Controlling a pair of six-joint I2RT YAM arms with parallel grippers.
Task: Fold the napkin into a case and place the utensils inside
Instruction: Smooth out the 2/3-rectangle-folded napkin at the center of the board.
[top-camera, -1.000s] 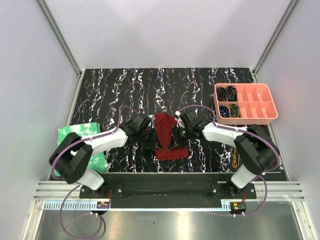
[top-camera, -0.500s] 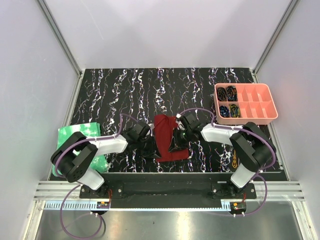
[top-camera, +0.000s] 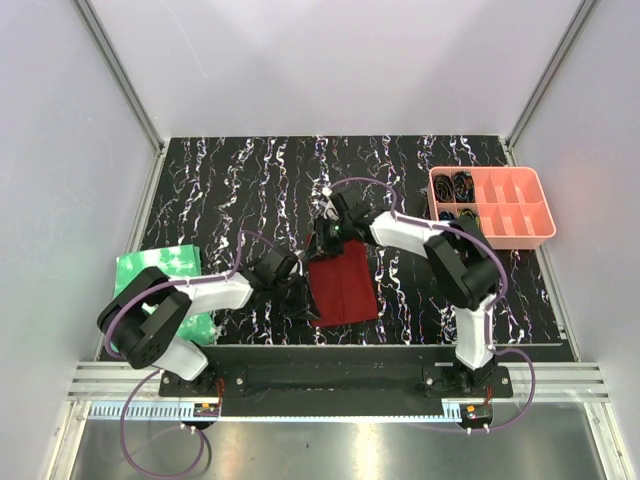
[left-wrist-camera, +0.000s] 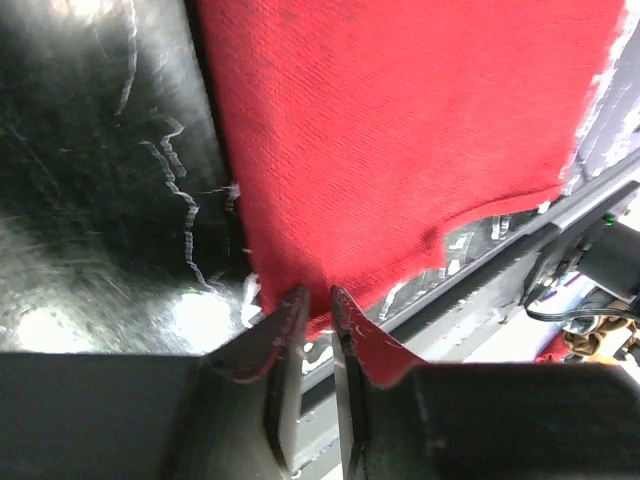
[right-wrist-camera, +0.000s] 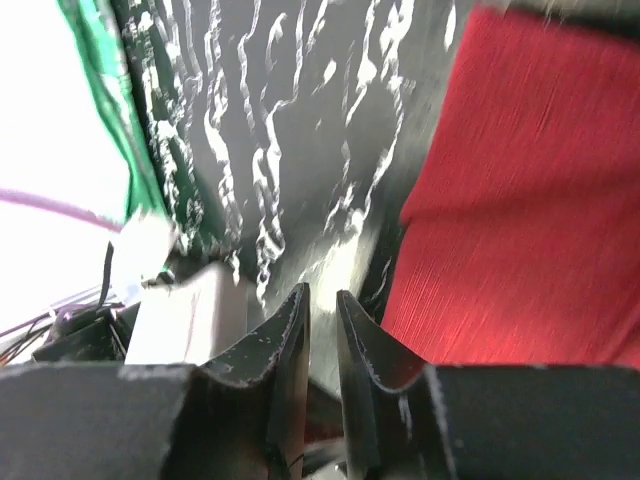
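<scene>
Black marbled bench (top-camera: 240, 190). Napkin (top-camera: 345, 290) lies folded into a rectangle near front centre, not yet a narrow strip. Left tool (left-wrist-camera: 318, 302) sits at its near-left corner, tips almost together with red showing in the gap; can't tell if it's clamped. Right tool (right-wrist-camera: 322, 300) is at the far edge, tips slightly apart and empty, cloth just beside it. For the next fold, both should probably pinch the same long edge, lift low, carry it across evenly and keep edges lined up.
</scene>
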